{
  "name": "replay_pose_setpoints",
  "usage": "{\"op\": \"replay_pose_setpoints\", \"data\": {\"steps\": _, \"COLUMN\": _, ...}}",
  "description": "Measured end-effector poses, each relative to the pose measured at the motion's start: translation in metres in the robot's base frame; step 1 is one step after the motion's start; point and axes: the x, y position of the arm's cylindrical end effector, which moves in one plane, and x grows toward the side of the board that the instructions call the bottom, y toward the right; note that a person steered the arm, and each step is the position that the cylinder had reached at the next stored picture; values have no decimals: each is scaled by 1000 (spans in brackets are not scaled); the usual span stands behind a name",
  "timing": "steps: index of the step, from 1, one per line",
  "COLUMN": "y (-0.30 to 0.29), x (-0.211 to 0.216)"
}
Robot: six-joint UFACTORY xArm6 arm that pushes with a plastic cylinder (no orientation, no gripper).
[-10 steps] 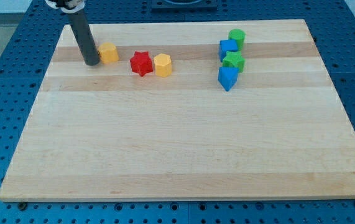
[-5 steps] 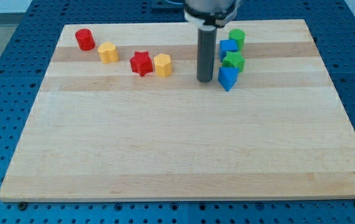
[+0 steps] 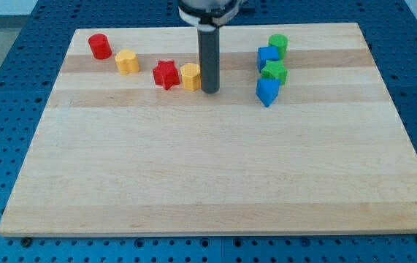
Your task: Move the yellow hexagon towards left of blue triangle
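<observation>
The yellow hexagon (image 3: 190, 76) sits near the view's top centre, touching the red star (image 3: 166, 74) on its left. My tip (image 3: 209, 90) stands right against the hexagon's right side. The blue triangle (image 3: 267, 91) lies to the view's right of my tip, with a gap of bare board between them.
A red cylinder (image 3: 99, 46) and a second yellow block (image 3: 126, 61) sit at the top left. A blue block (image 3: 268, 55), a green star (image 3: 274, 71) and a green cylinder (image 3: 278, 44) cluster above the blue triangle. The wooden board (image 3: 215, 175) lies on a blue pegboard.
My tip moved from the far left across to beside the blue triangle, then back left to the yellow hexagon's right side. No block has visibly moved.
</observation>
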Motion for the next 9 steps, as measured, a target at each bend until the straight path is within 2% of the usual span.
{"op": "replay_pose_setpoints", "data": {"steps": 2, "y": -6, "x": -83}}
{"op": "replay_pose_setpoints", "data": {"steps": 3, "y": -40, "x": -71}}
{"op": "replay_pose_setpoints", "data": {"steps": 4, "y": -43, "x": -17}}
{"op": "replay_pose_setpoints", "data": {"steps": 5, "y": -40, "x": 15}}
{"op": "replay_pose_setpoints", "data": {"steps": 6, "y": -24, "x": -19}}
{"op": "replay_pose_setpoints", "data": {"steps": 7, "y": -52, "x": -33}}
{"op": "replay_pose_setpoints", "data": {"steps": 9, "y": -115, "x": 35}}
